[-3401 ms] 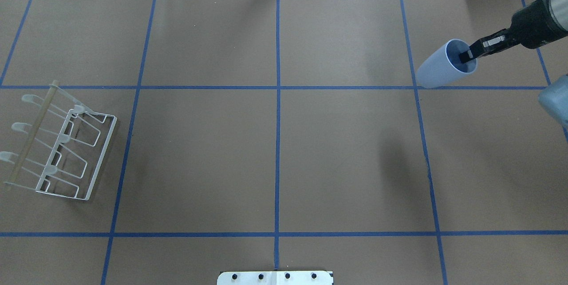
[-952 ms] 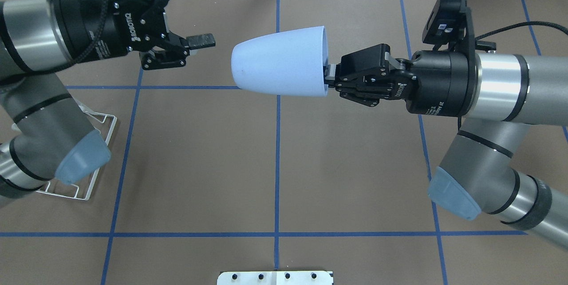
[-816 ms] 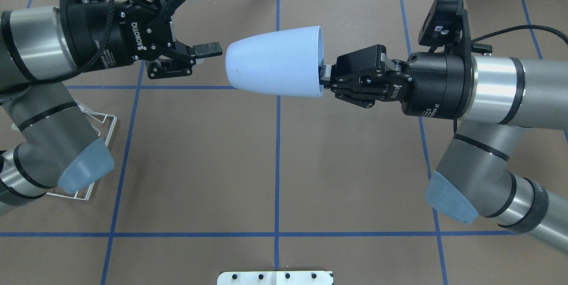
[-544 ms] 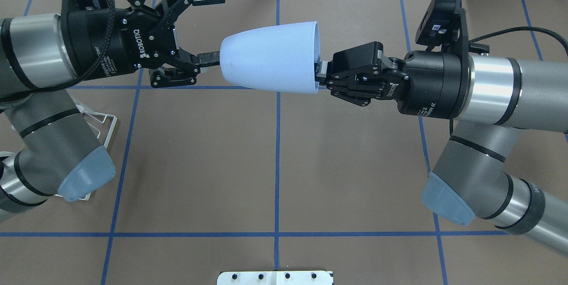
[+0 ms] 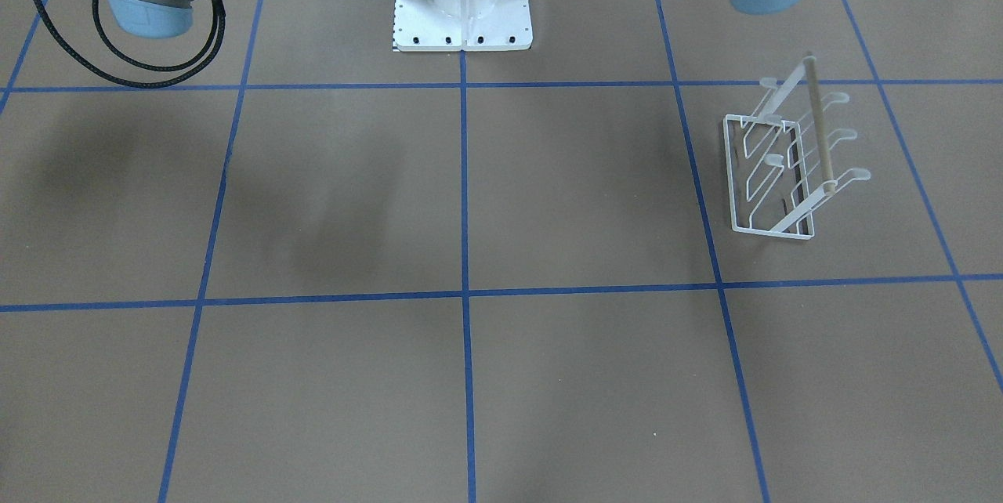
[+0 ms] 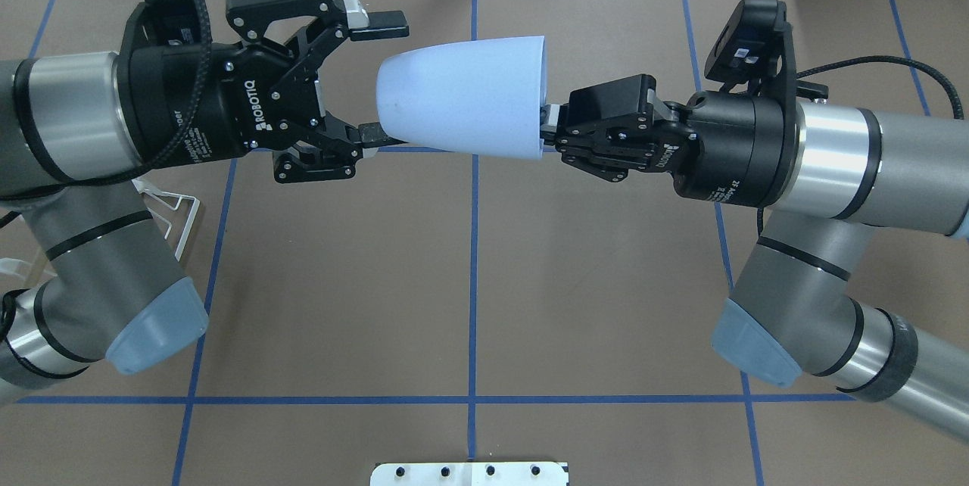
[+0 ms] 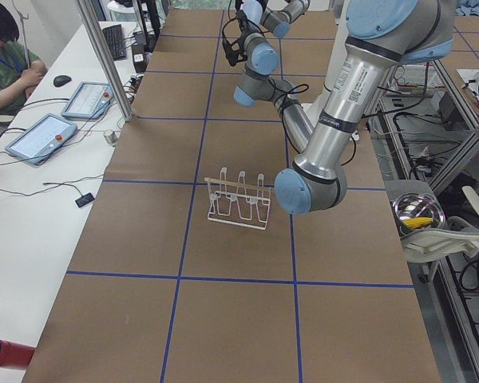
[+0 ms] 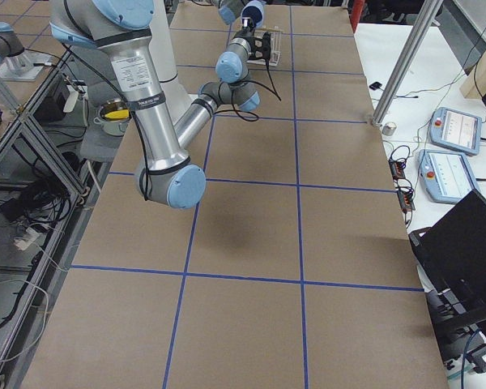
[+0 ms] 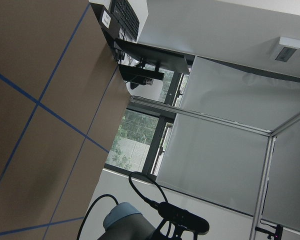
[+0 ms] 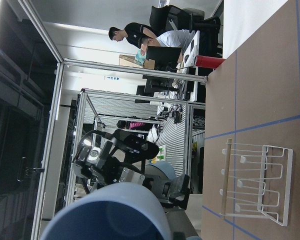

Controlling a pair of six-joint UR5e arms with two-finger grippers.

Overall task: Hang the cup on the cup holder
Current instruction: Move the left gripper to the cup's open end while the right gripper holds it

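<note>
Brown paper-covered tabletop (image 6: 469,281): small white wire cup holder with pale wooden bar (image 5: 820,131) stood at robot's left side, prongs bare. Pale blue tapered plastic cup (image 6: 462,104): held horizontal in mid-air, well apart from holder, rim pinched in right gripper (image 6: 546,126) jaws. Left gripper (image 6: 382,76): jaws spread wide around closed end, not yet clamped. Risks judged: cup dropped if rim released early; smooth taper squeezed out of left jaws.

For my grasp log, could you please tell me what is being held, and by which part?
The right end effector holds the cup by its rim. The left end effector is open at the cup's base, holding nothing.
</note>
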